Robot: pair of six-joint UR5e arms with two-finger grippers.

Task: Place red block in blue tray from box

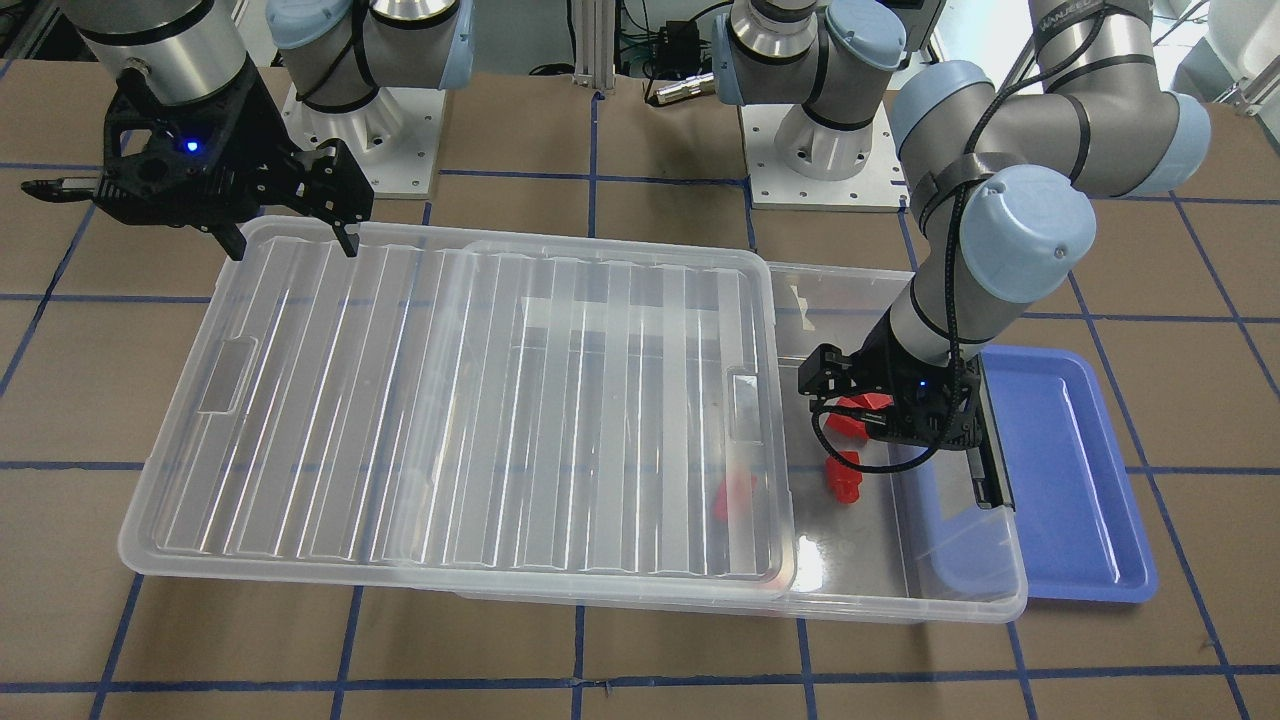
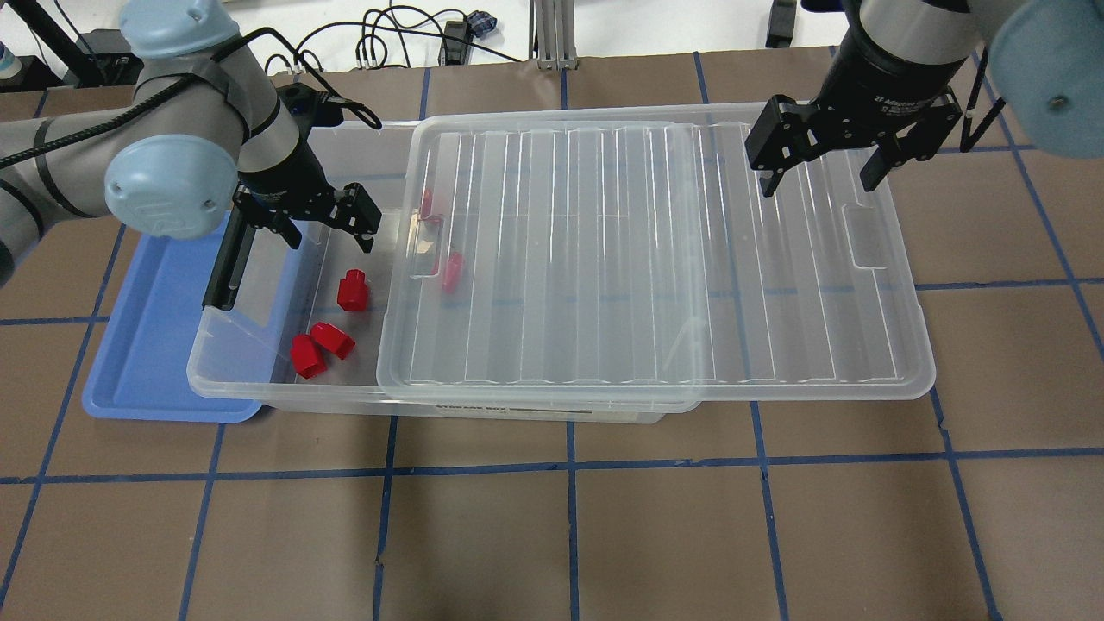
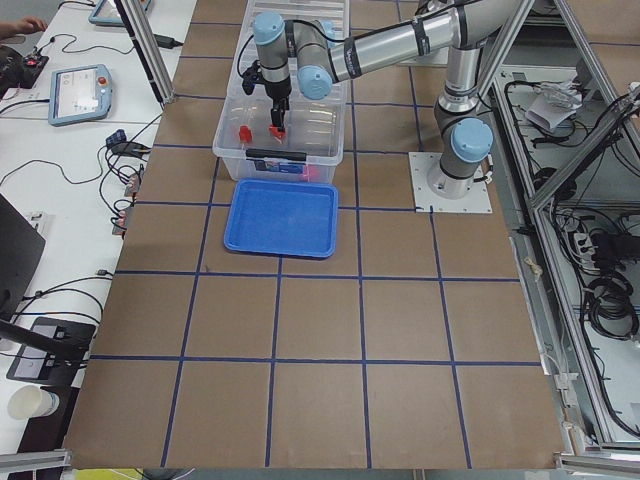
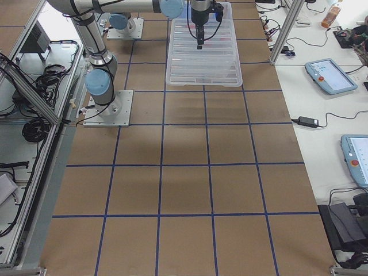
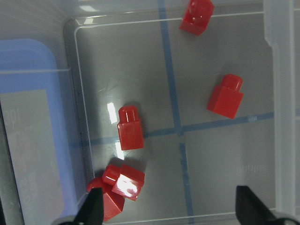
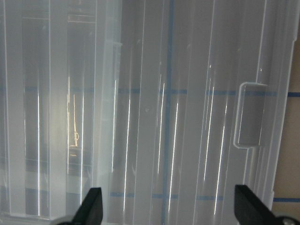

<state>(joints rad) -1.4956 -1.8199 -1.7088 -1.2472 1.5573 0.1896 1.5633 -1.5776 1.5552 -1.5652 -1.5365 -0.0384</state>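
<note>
The lid (image 2: 655,259) sits offset along the box (image 2: 285,392), leaving one end uncovered so the left gripper (image 2: 328,237), jaws spread wide and empty, can hang above it. The red block (image 2: 352,290) nearest beneath it lies loose on the box floor, others alike close by, not yet lifted toward the blue tray (image 2: 147,345) just outside that uncovered end. The right gripper (image 2: 819,183) hovers over the lid at the box's opposite end, also spread and empty, likely keeping clear.
</note>
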